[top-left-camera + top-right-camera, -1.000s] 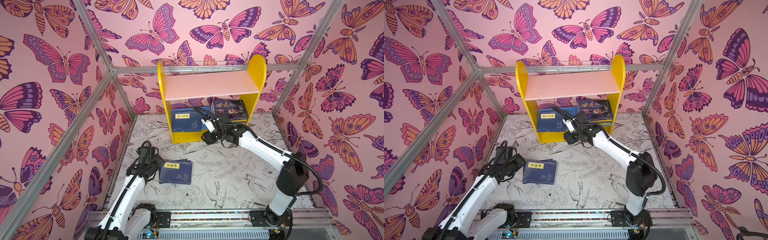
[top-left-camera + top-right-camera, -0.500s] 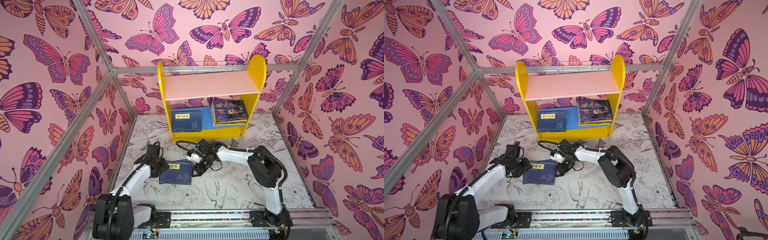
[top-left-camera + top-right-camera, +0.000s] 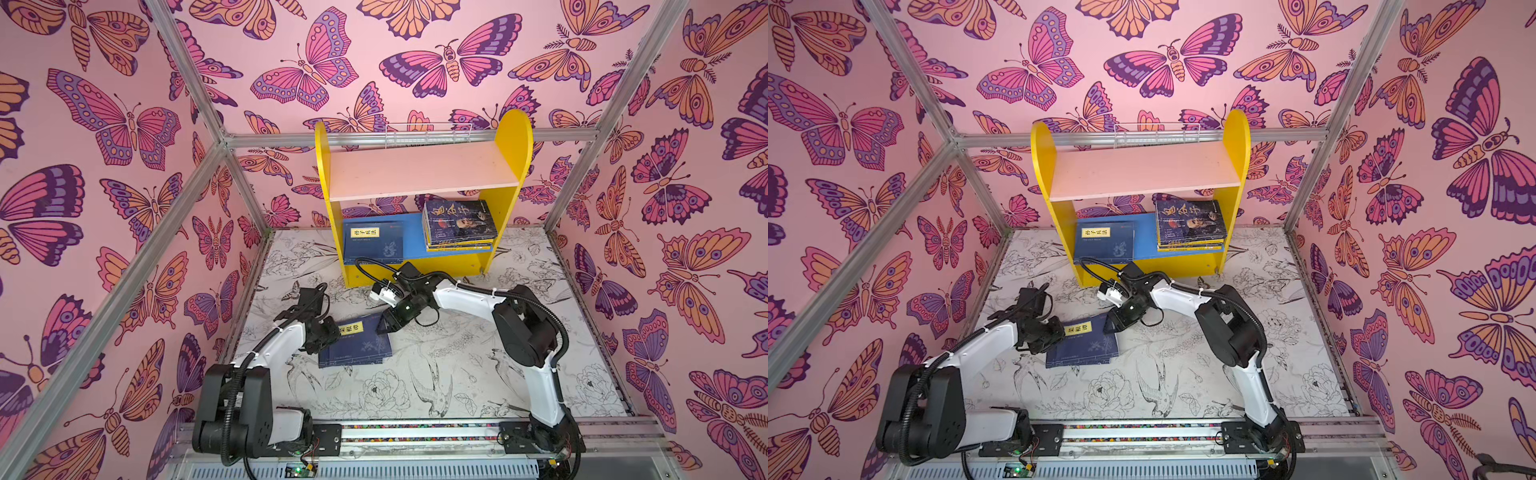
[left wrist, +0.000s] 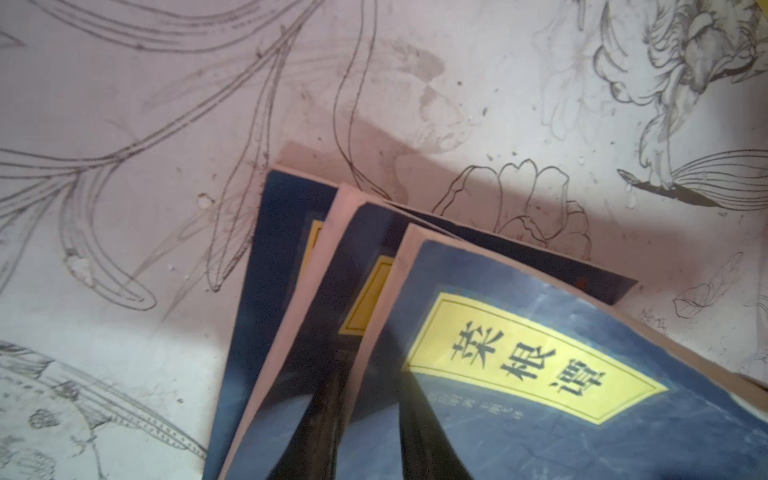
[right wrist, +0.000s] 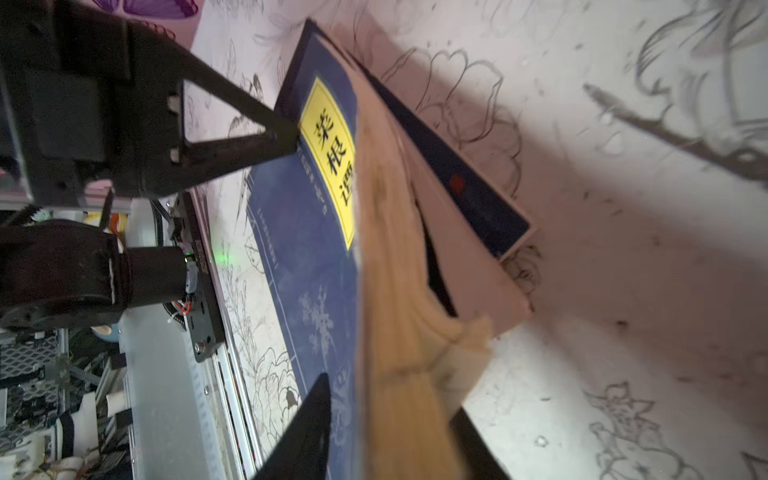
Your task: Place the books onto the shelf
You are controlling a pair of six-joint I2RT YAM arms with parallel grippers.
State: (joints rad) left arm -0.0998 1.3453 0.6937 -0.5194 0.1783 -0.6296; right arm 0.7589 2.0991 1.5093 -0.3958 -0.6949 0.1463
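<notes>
A pile of three navy books [image 4: 365, 249] lies on the tabletop [image 3: 457, 374], toward 9 o'clock of its middle in both top views. The left tool [image 3: 334, 332] pinches the top book [image 3: 361, 338] at its 9 o'clock edge, one finger over the cover, one under. The right tool [image 3: 381, 328] clamps the same book near its 1 o'clock corner (the pages fan out there, raised off the pile). The shelf [image 3: 513, 137] stands at 12 o'clock, with a navy book [image 3: 372, 241] and a portrait-covered stack [image 3: 459, 224] on its blue lower board.
</notes>
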